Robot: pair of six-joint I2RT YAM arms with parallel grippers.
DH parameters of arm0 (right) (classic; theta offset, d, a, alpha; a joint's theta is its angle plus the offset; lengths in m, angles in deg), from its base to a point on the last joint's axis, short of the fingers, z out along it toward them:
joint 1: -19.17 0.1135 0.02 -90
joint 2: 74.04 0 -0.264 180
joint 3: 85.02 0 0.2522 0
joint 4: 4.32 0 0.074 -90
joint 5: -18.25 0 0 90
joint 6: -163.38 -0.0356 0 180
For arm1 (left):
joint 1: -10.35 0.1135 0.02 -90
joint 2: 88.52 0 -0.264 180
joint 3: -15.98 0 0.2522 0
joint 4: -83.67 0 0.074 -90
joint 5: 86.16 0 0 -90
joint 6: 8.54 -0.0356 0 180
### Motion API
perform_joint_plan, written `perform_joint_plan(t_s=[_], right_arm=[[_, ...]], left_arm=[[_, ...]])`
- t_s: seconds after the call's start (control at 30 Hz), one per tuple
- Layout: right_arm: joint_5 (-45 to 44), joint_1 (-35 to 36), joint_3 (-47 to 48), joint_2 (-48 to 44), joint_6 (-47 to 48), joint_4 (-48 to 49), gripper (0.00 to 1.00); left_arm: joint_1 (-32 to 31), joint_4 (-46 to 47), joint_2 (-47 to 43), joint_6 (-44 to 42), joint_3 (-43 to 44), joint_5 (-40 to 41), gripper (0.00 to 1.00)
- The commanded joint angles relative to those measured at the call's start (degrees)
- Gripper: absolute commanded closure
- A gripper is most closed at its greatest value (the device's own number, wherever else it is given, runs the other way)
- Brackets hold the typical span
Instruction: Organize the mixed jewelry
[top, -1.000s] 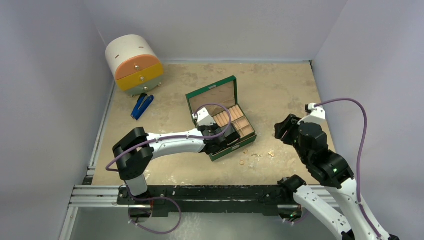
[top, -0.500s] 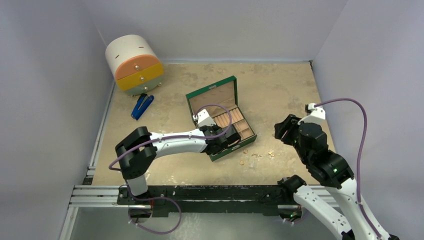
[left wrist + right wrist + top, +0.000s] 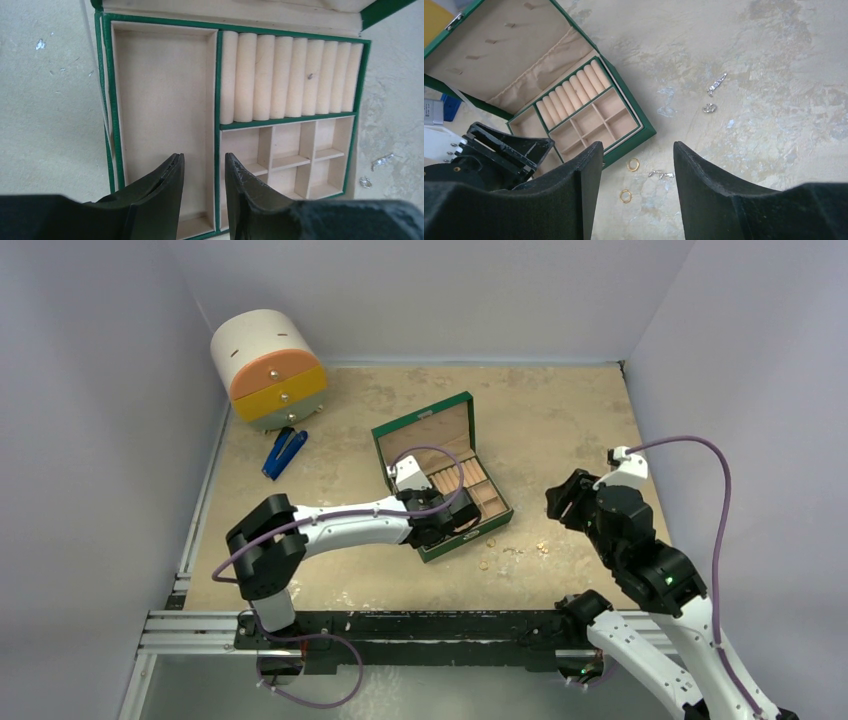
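Hovering with right gripper [image 3: 636, 150] half-open, empty, high up and off to the right of gold rings [image 3: 633, 164] lying on surface [image 3: 749, 75], just beside green box [image 3: 634, 145]. Judging them light, stiff, slippery, so likely pinching across the band. Holding left gripper [image 3: 204, 162] part-open, empty, above box tray.

Plain pale grey walls [image 3: 90, 440] close in the worktop [image 3: 560, 410] on the left, far and right sides. Its surface is mottled beige (stone-like, with darker blotches). Along the near edge runs a silver metal rail [image 3: 190, 630] beside a black bar [image 3: 450, 625]. The light is soft and even.
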Motion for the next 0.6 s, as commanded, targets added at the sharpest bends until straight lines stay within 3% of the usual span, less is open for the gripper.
perform_joint_plan(t_s=[0.0, 0.13, 0.4, 0.57], right_arm=[[2.0, -0.1, -0.2, 0.7, 0.8, 2.8, 0.43], [4.5, -0.2, -0.5, 2.0, 1.9, 4.6, 0.43], [18.7, -0.1, -2.9, 7.7, 7.2, 12.7, 0.44], [27.3, -0.2, -3.8, 13.3, 9.1, 17.4, 0.44]], left_arm=[[-0.2, 0.8, -5.4, -5.6, 2.7, 2.2, 0.64], [-0.2, 1.7, -8.9, -10.1, 2.3, 4.6, 0.63], [-0.2, 8.9, -22.0, -24.9, -3.3, 11.2, 0.59], [-0.1, 7.1, -28.9, -31.7, -3.8, 16.2, 0.55]])
